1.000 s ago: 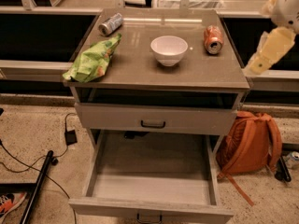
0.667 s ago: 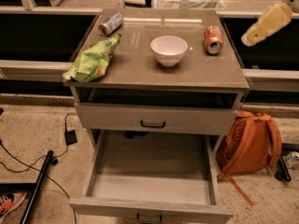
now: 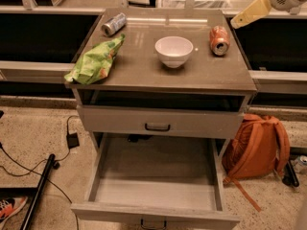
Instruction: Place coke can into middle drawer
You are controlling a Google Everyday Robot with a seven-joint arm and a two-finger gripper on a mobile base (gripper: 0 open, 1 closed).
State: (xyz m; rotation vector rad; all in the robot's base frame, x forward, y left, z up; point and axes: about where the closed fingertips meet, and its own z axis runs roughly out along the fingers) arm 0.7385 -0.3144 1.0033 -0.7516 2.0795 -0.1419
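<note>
Lying on its side on the cabinet top, the small red-orange coke can (image 3: pixel 219 40) sat below-left of the pale yellow gripper (image 3: pixel 244 17), apart from it; whether the gripper was spread or closed could not be told.

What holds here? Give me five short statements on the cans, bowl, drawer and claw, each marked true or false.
1. The coke can sits on the cabinet top, right of the white bowl. True.
2. The middle drawer is shut. False: it is pulled open.
3. The claw holds the coke can. False: it hangs at upper right, apart from the can.
4. A green bag lies on the top's left side. True.
5. The silver-blue can is in the drawer. False: it lies at the top's back left.
</note>
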